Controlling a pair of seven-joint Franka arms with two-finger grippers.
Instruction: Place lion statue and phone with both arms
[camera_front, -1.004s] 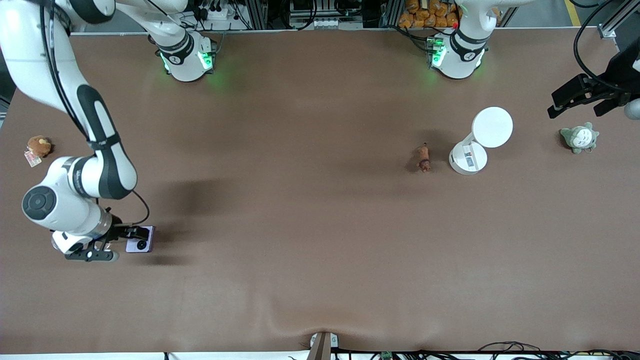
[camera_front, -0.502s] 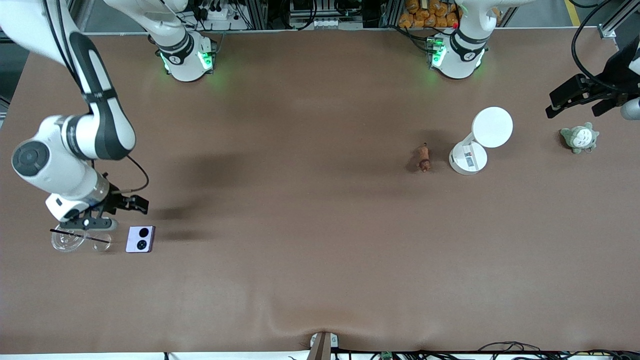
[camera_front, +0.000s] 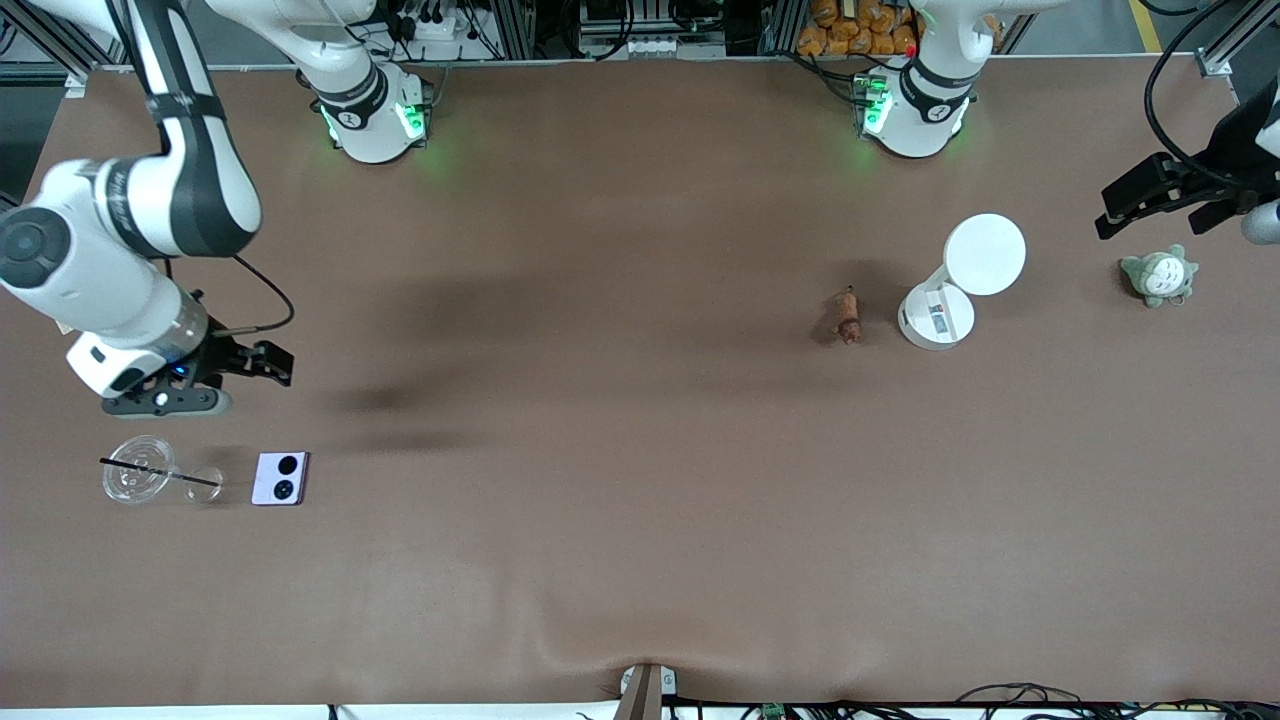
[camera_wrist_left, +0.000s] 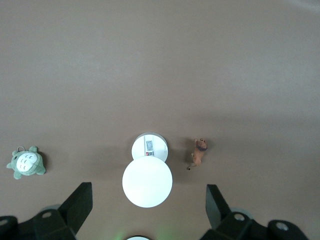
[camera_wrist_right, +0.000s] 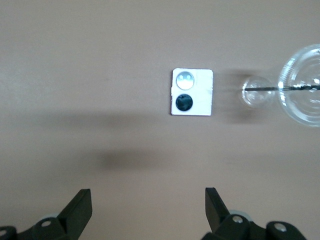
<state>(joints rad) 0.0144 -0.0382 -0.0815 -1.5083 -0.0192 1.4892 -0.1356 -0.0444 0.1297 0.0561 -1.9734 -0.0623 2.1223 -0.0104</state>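
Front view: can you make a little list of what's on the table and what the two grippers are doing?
phone: flat on the table, beside the clear glass dish
lion statue: on the table beside the white stand
grey-green plush: toward the left arm's end
right gripper: open, empty, above the table near the phone
left gripper: open, empty, near the plush

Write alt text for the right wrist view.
A lavender phone lies flat on the brown table, two round camera circles facing up, beside a clear glass dish crossed by a thin dark stick. The open right gripper hangs above, its fingers holding nothing.
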